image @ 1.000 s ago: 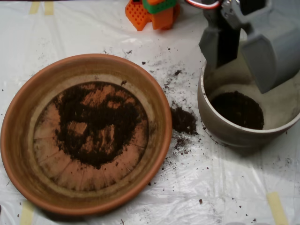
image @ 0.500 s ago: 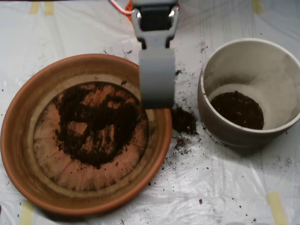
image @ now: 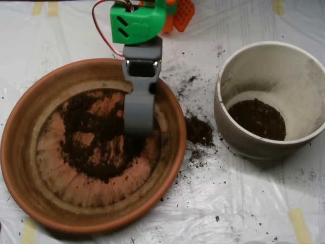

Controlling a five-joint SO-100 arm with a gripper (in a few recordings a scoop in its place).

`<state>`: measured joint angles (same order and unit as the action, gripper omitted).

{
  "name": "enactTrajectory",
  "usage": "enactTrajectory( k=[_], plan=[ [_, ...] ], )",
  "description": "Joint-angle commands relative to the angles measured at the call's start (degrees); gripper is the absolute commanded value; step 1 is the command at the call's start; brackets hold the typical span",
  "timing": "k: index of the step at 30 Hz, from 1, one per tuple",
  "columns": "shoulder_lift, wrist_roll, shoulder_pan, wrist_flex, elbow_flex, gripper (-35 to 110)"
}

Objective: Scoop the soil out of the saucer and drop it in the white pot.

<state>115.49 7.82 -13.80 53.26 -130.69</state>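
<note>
The terracotta saucer (image: 20, 152) lies at the left, with dark soil (image: 96, 147) spread in a patchy ring over its base. My grey scoop (image: 138, 127) hangs from the green wrist and points down into the saucer's right half, its tip at the soil's right edge. From above I see just its flat grey back. The white pot (image: 304, 117) stands at the right, apart from the scoop, with a mound of soil (image: 256, 118) in its bottom.
A small pile of spilled soil (image: 199, 130) lies on the white plastic sheet between saucer and pot, with crumbs scattered around it. Orange arm parts (image: 180, 11) sit at the top edge. Tape strips (image: 299, 223) mark the sheet.
The scoop swung left from above the white pot, crossed the saucer's rim and dropped lower into the saucer. The soil in both vessels looks the same.
</note>
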Motion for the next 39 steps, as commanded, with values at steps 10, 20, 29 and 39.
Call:
enactTrajectory(
  k=[10,20,29,39],
  plan=[
    [-19.69,3.6,-3.08,-3.34,11.69,38],
    [-26.63,5.62,-2.46,-2.81,17.4,38],
    [-31.2,5.54,-3.25,2.9,21.71,36],
    [-35.95,5.27,-4.04,4.92,27.69,34]
  ],
)
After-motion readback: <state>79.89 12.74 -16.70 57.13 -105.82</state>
